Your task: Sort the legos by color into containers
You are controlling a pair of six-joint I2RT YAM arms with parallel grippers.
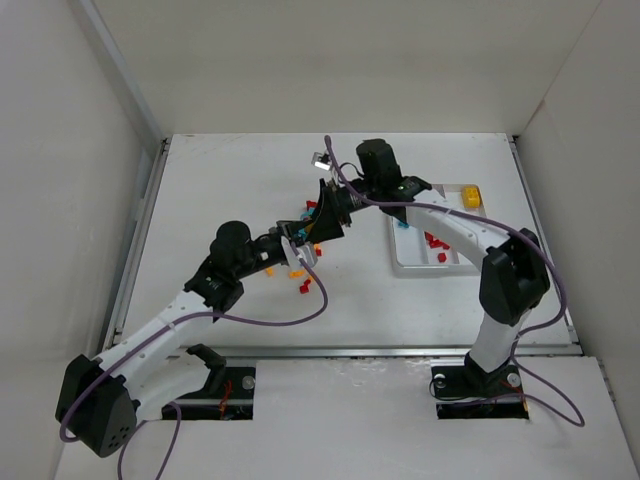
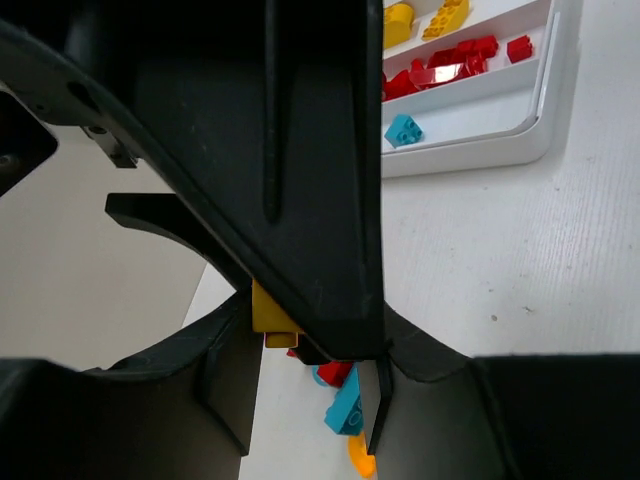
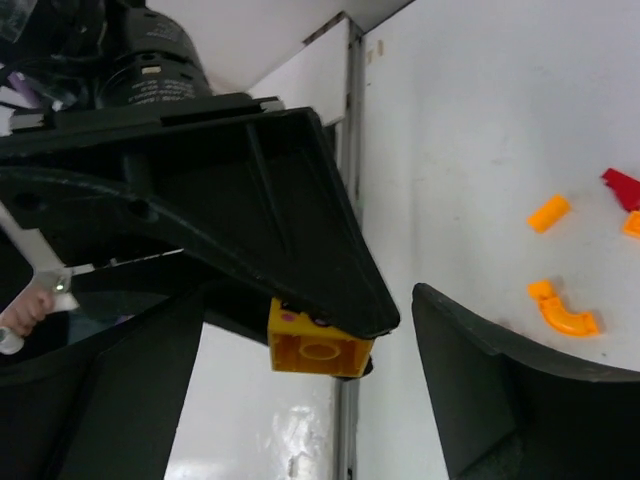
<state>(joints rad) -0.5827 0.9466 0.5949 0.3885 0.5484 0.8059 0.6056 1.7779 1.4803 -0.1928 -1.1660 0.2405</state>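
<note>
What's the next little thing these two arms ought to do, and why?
Probably the right gripper should close on the yellow brick. The left gripper pinches that brick and holds it inside the right gripper's wide-open jaws, so a handover looks ready. Yellow pieces lie in the white tray on the right arm's side.

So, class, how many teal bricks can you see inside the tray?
1: a teal brick in the tray's end compartment, beside the one holding reds; part of the tray is hidden.

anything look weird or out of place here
Only the grippers: they crowd together, the left gripper pinching a yellow brick between the open jaws of the right gripper. It may be a handover.
</note>
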